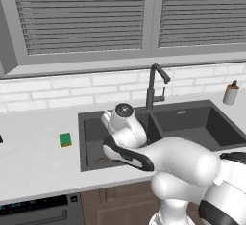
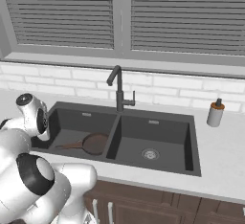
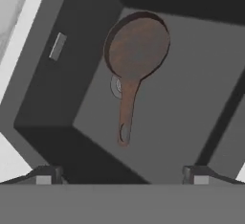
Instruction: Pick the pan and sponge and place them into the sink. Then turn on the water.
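Now the pan is seen lying in the sink basin below the spread, empty claw. To its left on the worktop the sponge waits; judged soft and light, it is best pinched across its sides

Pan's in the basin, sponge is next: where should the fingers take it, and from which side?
Take the sponge from straight above, fingers closing across two opposite side faces. It lies flat, green side up, on the counter left of the sink, nothing crowding it. The gripper is open.
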{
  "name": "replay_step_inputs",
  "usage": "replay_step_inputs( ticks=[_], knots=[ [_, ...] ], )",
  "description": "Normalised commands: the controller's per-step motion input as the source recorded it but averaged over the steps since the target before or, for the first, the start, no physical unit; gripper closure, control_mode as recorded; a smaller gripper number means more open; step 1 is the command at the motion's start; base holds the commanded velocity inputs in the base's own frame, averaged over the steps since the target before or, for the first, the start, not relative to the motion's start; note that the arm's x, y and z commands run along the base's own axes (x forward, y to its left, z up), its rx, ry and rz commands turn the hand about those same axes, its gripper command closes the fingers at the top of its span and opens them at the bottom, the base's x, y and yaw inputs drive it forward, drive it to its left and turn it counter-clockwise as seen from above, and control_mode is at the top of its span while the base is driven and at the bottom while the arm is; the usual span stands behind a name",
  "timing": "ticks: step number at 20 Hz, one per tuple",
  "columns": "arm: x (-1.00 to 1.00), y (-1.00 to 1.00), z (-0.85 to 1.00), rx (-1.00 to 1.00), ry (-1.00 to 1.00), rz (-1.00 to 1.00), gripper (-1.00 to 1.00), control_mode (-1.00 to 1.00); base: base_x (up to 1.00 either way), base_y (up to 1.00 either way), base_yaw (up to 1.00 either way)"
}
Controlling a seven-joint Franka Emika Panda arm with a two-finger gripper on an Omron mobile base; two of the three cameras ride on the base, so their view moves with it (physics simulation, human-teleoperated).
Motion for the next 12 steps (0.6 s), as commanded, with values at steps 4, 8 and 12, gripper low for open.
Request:
replay_step_inputs(
  ticks=[4, 8, 12],
  knots=[
    [-0.05, 0.14, 1.00, -0.07, 0.09, 0.25, -1.00, -1.00, 0.00, 0.00, 0.00],
    [0.00, 0.26, 0.80, -0.14, 0.15, 0.33, -1.00, -1.00, 0.00, 0.00, 0.00],
    [0.00, 0.38, 0.09, -0.14, 0.00, 0.34, -1.00, -1.00, 0.00, 0.00, 0.00]
  ],
)
